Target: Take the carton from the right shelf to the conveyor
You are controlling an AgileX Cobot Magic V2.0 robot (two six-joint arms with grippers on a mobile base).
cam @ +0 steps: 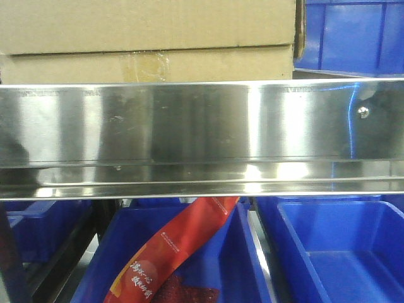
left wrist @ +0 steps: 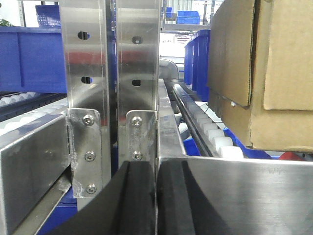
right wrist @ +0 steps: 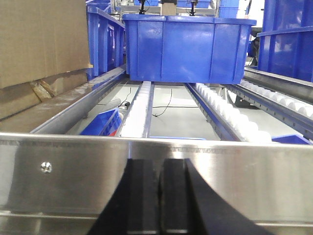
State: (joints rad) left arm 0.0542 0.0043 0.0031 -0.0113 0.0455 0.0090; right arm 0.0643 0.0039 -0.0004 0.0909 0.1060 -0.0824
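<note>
The brown carton (cam: 148, 38) rests on the right shelf, just behind its shiny steel front rail (cam: 189, 123). In the left wrist view the carton (left wrist: 269, 73) stands to the upper right, apart from my left gripper (left wrist: 156, 169), which is shut with nothing between its black fingers and sits in front of the steel uprights (left wrist: 139, 63). My right gripper (right wrist: 159, 166) is also shut and empty, low in front of the rail (right wrist: 73, 171). From there the carton (right wrist: 39, 44) is off to the upper left. The conveyor is in view.
A blue bin (right wrist: 186, 44) sits on the white roller tracks (right wrist: 230, 115) to the right of the carton. Lower blue bins (cam: 341, 252) lie under the rail, and one holds a red packet (cam: 177, 252). More blue bins (left wrist: 34, 58) stand to the left of the uprights.
</note>
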